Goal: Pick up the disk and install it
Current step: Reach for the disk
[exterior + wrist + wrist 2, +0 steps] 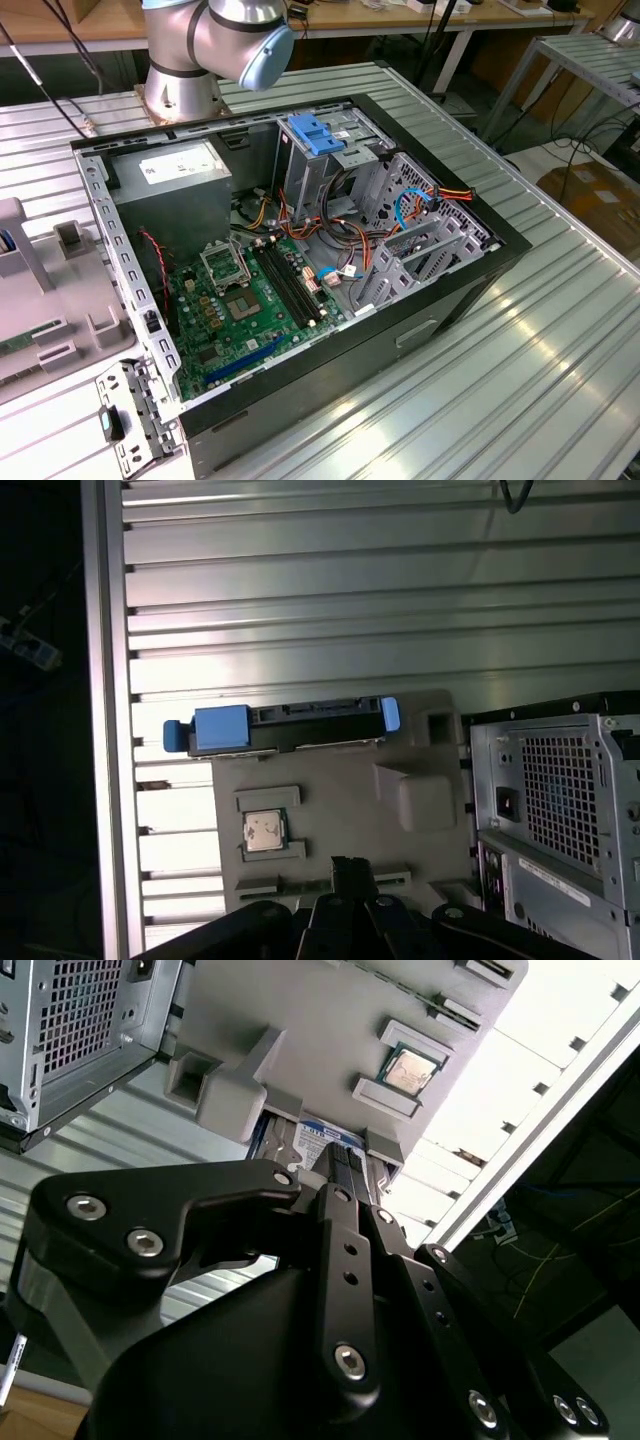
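My hand (350,868), fingers pressed together, hangs above the grey tray (340,800); the disk (285,723) stands on edge along the tray's rim.

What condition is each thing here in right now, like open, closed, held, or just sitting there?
computer case: lying on its side, panel off, insides exposed.
disk: standing on edge in the grey holder, not gripped, not installed.
processor chip: lying flat in a pocket of the holder.
end effector: shut, empty, apart from the disk.
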`<state>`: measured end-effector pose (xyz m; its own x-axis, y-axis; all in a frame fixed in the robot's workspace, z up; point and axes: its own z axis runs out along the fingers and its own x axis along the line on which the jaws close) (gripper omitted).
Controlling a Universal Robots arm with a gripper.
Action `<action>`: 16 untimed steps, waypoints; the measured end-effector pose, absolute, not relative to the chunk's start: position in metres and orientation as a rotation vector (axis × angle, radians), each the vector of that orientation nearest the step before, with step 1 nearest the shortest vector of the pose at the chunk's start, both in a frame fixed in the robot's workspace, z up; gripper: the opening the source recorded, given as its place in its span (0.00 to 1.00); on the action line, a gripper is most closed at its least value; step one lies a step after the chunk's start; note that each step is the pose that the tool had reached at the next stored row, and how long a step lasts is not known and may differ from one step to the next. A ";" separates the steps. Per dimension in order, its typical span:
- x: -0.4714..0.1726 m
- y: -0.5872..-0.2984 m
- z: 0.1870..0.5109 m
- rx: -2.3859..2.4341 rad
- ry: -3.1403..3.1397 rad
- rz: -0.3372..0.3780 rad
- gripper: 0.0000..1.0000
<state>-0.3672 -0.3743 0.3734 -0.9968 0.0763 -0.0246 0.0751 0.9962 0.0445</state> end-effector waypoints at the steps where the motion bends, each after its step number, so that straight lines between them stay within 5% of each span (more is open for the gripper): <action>1: -0.368 -0.373 0.373 0.118 3.113 0.068 0.11; 16: -0.374 -0.367 0.367 0.118 3.113 0.068 0.11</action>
<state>-0.3744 -0.3672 0.3666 -0.9968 0.0762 -0.0244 0.0751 0.9962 0.0443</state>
